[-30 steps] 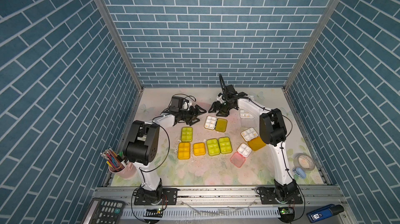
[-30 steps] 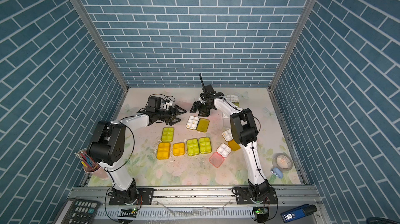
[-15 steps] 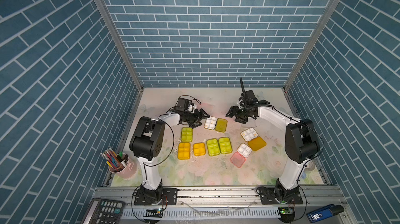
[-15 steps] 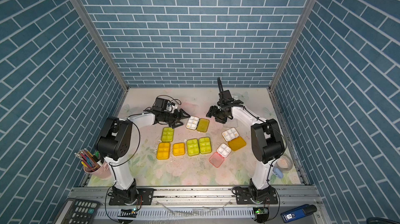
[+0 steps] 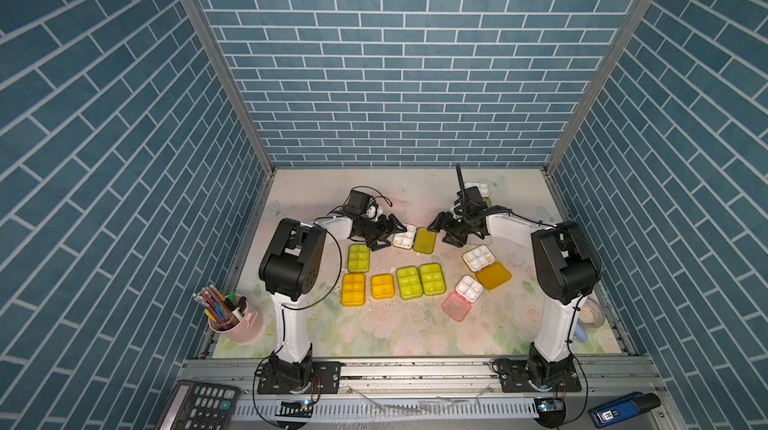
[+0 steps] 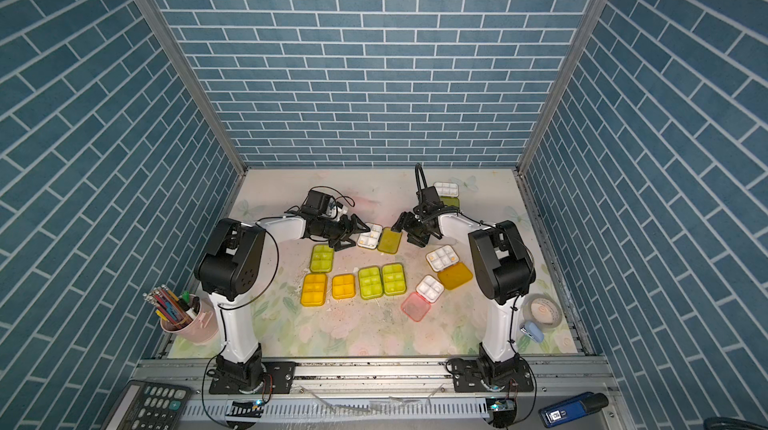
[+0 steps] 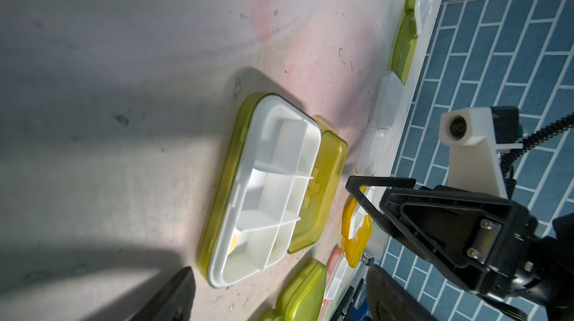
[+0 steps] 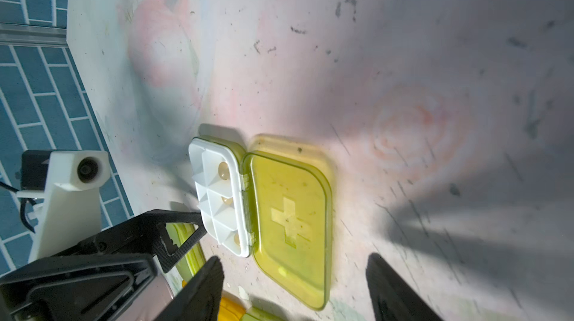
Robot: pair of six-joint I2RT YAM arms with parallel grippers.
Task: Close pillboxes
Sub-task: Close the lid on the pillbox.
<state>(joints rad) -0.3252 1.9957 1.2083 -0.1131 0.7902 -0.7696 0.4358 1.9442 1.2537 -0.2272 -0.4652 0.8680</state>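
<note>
- Pillboxes (image 5: 409, 282) lie clustered mid-table (image 5: 374, 336), btwn the two arms; bare floral surface runs along the front rail & across the far-left corner.
- Far L: pink pen cup (image 5: 239, 324) at the table's front-left edge; calculator (image 5: 199, 407) below the rail, key legends too small to read.
- Left arm (image 5: 291, 265): base on front rail, upper link upright, elbow high, forearm stretched toward back-centre, wrist low.
- Left claw (image 5: 390, 236): jaws apart, nothing in them; one finger tip (image 8: 186, 232) just beside the open lime box's tray, contact can't tell.
- Closed ones, L to R: single lime box (image 5: 358, 258) just in front of that claw, two orange boxes (image 5: 353, 288) side by side, lime pair (image 5: 432, 279) touching each other.
- Open lime box (image 5: 404, 236): white tray on the L, lime lid (image 8: 290, 221) flat on the table to its R, joined at the hinge; lid's only mark is a raised cross.
- Right claw (image 5: 440, 234): jaws apart, holding nothing, tips low just past the lid's R edge.
- R of centre: orange-lid box (image 5: 478, 258) & pink-lid box (image 5: 468, 288), both open, lids flat; far white tray (image 5: 477, 188) near the back wall, behind the right wrist.
- Right arm (image 5: 561, 265): upright from the rail, elbow high, forearm reaching back-left.
- Far R edge: tape roll (image 6: 542, 309); blue device (image 5: 623, 407) below the rail, label too small to read.
</note>
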